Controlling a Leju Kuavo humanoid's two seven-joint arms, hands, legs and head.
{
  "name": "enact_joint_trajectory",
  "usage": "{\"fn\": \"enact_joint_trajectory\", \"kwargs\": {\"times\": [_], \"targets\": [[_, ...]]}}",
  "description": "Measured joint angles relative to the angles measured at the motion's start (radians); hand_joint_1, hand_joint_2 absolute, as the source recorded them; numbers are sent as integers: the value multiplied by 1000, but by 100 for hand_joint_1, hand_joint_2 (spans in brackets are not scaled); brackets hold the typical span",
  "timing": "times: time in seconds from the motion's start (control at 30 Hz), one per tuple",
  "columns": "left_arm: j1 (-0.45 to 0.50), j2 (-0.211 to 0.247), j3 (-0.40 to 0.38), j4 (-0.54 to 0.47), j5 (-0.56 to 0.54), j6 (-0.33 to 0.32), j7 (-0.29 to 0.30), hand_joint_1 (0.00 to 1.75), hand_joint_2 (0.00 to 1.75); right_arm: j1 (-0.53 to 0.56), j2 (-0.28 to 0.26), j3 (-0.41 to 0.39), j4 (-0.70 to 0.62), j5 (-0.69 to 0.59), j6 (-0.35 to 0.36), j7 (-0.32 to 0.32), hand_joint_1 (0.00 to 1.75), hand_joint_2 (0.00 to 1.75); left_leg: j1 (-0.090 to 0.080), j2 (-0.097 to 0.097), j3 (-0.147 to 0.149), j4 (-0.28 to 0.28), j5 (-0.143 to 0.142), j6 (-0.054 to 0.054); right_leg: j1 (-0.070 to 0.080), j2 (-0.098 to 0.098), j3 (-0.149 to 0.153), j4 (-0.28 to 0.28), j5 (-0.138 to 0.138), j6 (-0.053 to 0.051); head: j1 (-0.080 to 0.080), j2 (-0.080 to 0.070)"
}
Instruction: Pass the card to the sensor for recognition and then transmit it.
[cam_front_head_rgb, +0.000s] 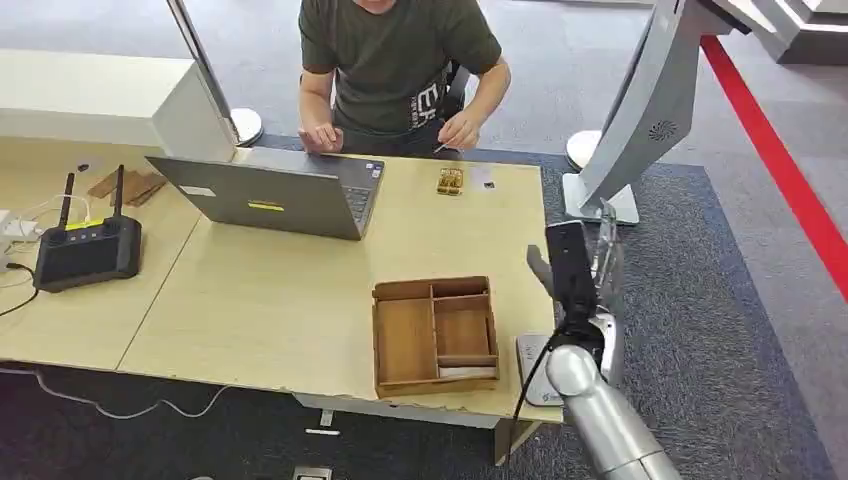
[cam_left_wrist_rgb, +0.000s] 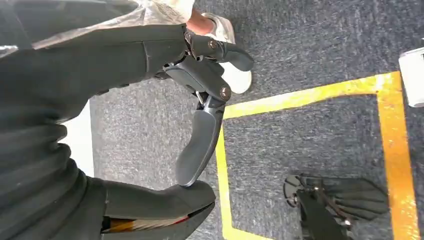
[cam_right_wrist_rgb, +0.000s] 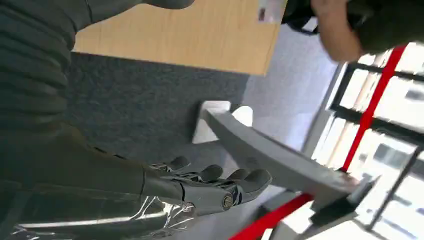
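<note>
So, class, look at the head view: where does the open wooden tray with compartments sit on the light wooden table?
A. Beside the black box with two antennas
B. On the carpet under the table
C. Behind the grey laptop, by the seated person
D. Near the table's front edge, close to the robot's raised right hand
D: the open wooden tray with compartments lies near the front edge of the light wooden table, just left of the raised right hand.

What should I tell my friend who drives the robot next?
Left hand: index finger bent in towards the thumb, empty, hanging over the floor.
Right hand: open, empty, raised by the table's right edge.
Things: what looks like the card lies in the wooden tray's front slot; the flat sensor pad sits beside the tray.
Done: nothing yet.
Left: pick up card, scan, hand over.
</note>
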Motion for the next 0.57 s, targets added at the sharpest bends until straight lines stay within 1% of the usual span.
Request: {"fn": "enact_joint_trajectory", "kwargs": {"times": [0.03,0.07,0.1,0.13,0.17,0.2,0.23,0.27,0.3,0.33,0.4,0.47,0.5,0.53,0.57], "targets": [[2,0,-2,0,5,0,0,0,175,13,-19,-67,26,-106,-1,-64,0,175,0,0,0,0,0,0,0,0,0,0,0,0,0,0],[4,1,-3,0,11,0,-3,0,175,23,-40,-123,55,-176,-1,-120,0,175,0,0,0,0,0,0,0,0,0,0,0,0,0,0],[6,2,-3,0,17,2,-7,0,175,29,-53,-157,79,-210,-1,-159,0,175,-1,0,0,0,-1,1,0,0,0,-1,0,0,0,0],[9,3,-3,0,33,4,-13,0,175,42,-87,-247,148,-255,-2,-253,0,175,-1,0,0,0,-1,1,-1,0,0,-1,0,0,0,0],[11,3,-3,0,45,8,-15,0,175,51,-103,-319,205,-263,-2,-305,0,175,-1,0,0,0,-1,1,-1,0,0,-1,0,0,0,0],[13,3,-2,0,57,14,-17,0,175,66,-116,-390,259,-268,-2,-335,0,175,-1,0,0,0,-2,2,-1,0,1,-2,-1,2,0,0],[15,3,-2,0,73,21,-19,0,175,89,-131,-476,329,-264,-2,-335,0,175,-1,0,1,0,-3,2,-1,0,2,-3,-1,2,1,0],[16,3,-2,0,83,23,-19,0,175,115,-139,-535,383,-263,-1,-331,0,175,-1,-1,0,0,-3,2,0,-1,3,-3,-2,3,1,0],[18,4,-2,0,90,26,-19,0,175,143,-143,-573,419,-259,0,-329,0,175,-1,-2,0,0,-4,1,0,0,3,-3,-2,3,0,0],[18,4,-2,0,99,27,-19,0,175,177,-144,-631,469,-246,1,-302,0,175,-1,-1,0,0,-5,1,1,0,2,-3,-2,2,0,0],[15,5,-2,0,111,27,-19,0,175,239,-138,-709,546,-253,27,-199,0,175,-1,1,2,-1,-6,0,1,2,2,-3,-4,0,0,0],[14,6,-2,0,122,26,-19,0,175,304,-125,-796,615,-310,130,-56,0,175,0,0,3,-2,-7,-1,3,1,4,-2,-6,-2,0,0],[15,7,-2,0,126,24,-19,0,175,333,-115,-837,646,-337,197,14,0,175,1,0,3,-2,-8,-2,4,1,4,-1,-7,-2,0,0],[17,9,-2,0,132,24,-19,0,175,355,-104,-871,671,-352,250,62,0,175,1,1,3,-3,-8,-2,4,2,4,-1,-7,-4,0,0],[16,11,-2,0,136,24,-21,0,175,373,-91,-901,694,-360,285,84,0,175,1,2,3,-3,-9,-4,4,3,3,0,-7,-4,0,0]]}}
